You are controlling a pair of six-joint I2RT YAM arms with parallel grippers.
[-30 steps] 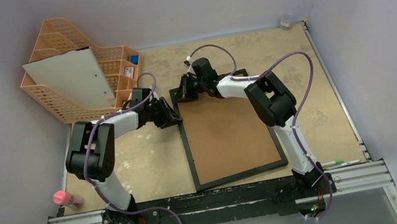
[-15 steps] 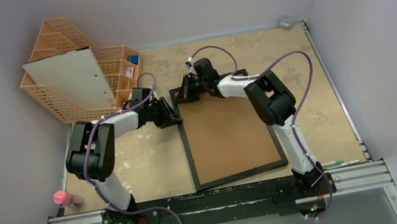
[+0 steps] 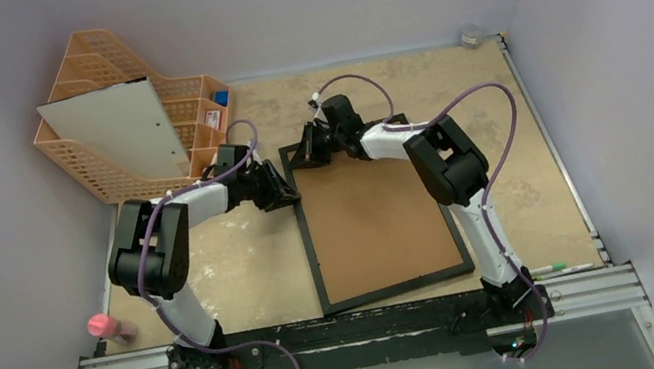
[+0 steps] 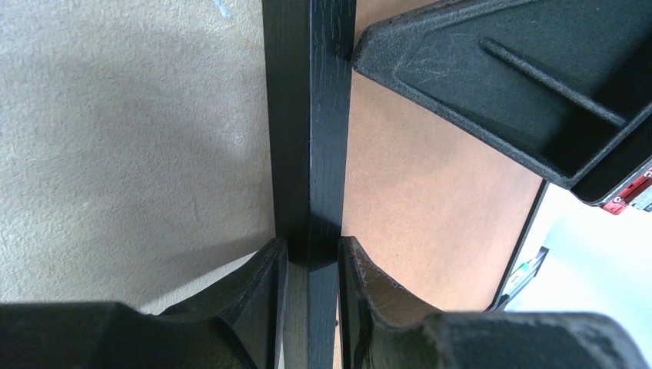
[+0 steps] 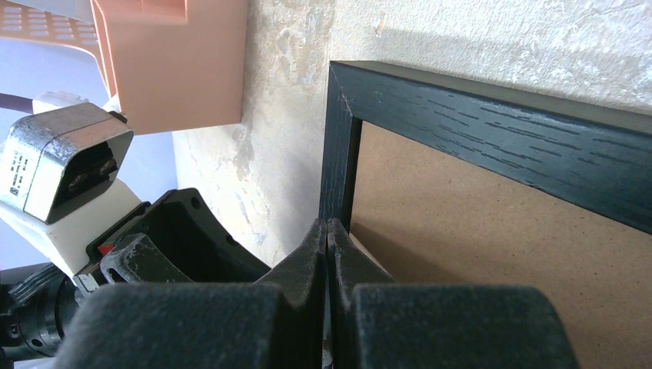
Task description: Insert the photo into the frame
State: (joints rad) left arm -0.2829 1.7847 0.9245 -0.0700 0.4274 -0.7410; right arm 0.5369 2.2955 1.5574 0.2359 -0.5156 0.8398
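Left wrist, your left gripper clamps black picture frame rail, right gripper fingertips pressed together, red label unreadable.

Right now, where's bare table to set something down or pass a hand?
Widest bare table: right of the frame, out to the edge. Also the far strip behind the frame, and the near-left patch between the left arm and the frame. Crowded: frame's far-left corner, where the left gripper and right gripper meet by the orange basket.
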